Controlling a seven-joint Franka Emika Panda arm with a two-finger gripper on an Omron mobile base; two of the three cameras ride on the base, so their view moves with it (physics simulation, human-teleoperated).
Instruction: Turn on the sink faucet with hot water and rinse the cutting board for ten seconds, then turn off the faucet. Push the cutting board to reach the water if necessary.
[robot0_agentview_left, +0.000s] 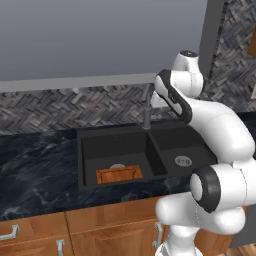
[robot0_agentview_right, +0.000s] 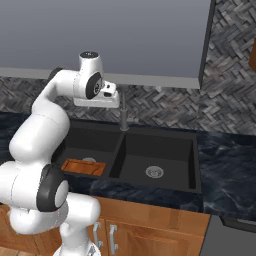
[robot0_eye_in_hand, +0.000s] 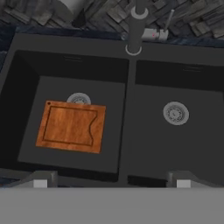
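Observation:
The black double-basin sink (robot0_eye_in_hand: 127, 131) lies straight below my hand. A small orange-brown cutting board (robot0_eye_in_hand: 72, 127) rests flat on the floor of the left basin, its far edge over part of that basin's drain (robot0_eye_in_hand: 78, 98). The board (robot0_agentview_left: 119, 174) (robot0_agentview_right: 84, 166) sits toward the basin's front. The dark faucet (robot0_eye_in_hand: 136, 30) (robot0_agentview_left: 146, 114) (robot0_agentview_right: 123, 114) rises behind the divider between the basins, with a small silver lever (robot0_eye_in_hand: 157, 33) beside its stem. No water is visible. My gripper (robot0_eye_in_hand: 111, 180) (robot0_agentview_right: 99, 103) hovers high above the sink, beside the faucet's top, open with nothing between its fingers.
The right basin holds only its drain (robot0_eye_in_hand: 176, 113). Dark marbled countertop (robot0_agentview_left: 35, 160) (robot0_agentview_right: 227, 160) runs on both sides of the sink. A herringbone backsplash (robot0_agentview_right: 165, 107) stands behind it. Wooden cabinet fronts (robot0_agentview_left: 95, 230) with handles sit below.

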